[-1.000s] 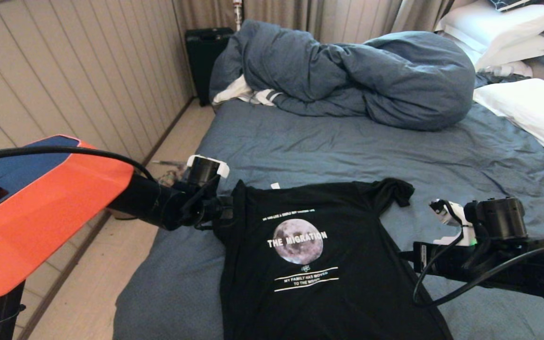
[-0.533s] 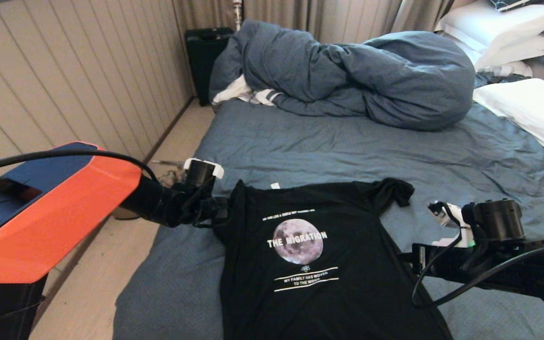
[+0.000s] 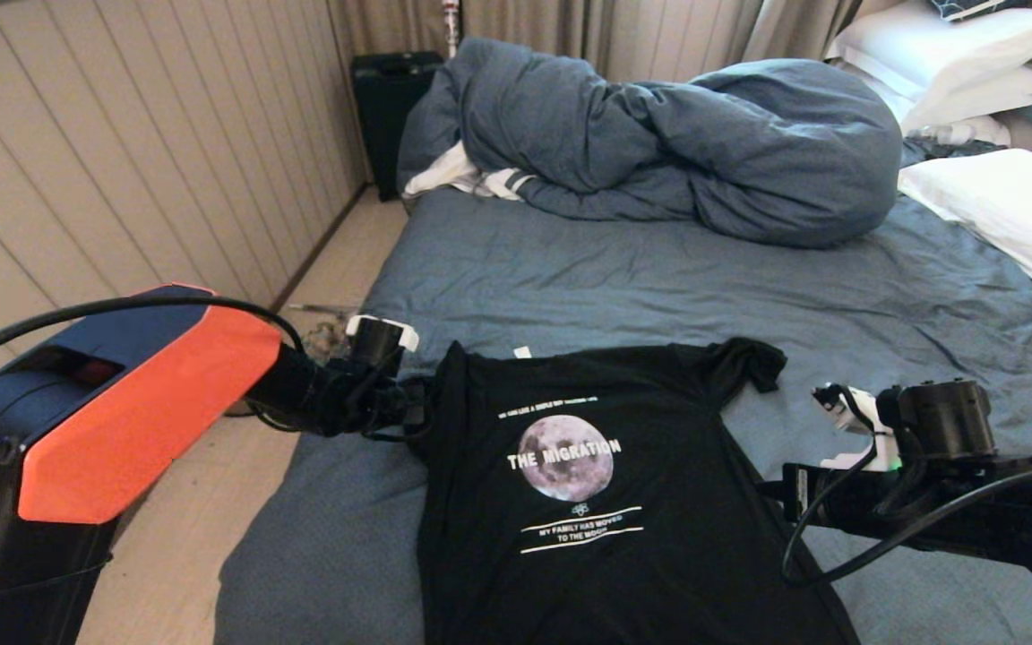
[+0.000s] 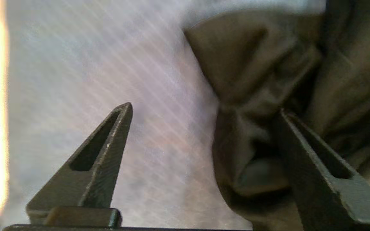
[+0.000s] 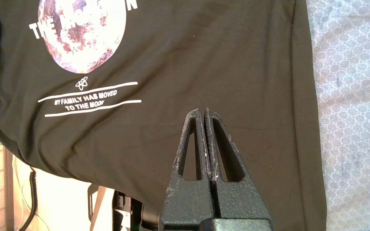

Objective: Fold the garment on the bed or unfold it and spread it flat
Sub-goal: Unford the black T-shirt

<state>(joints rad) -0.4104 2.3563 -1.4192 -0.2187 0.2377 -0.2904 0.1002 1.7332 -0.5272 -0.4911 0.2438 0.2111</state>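
Observation:
The garment, a black T-shirt with a moon print, lies face up on the bed, its hem hanging over the near edge. My left gripper is at the shirt's left shoulder, low over the sheet. In the left wrist view the left gripper is open, with the bunched sleeve lying loose by one finger. The other sleeve is crumpled. My right gripper hovers at the shirt's right side. The right wrist view shows the right gripper shut and empty above the garment.
A bunched blue-grey duvet fills the far part of the bed, with white pillows at the right. A black case stands by the panelled wall. Floor runs along the bed's left edge.
My left gripper has opened beside the shirt's left sleeve, drawing slightly left and lower. The shirt and the right arm have stayed put.

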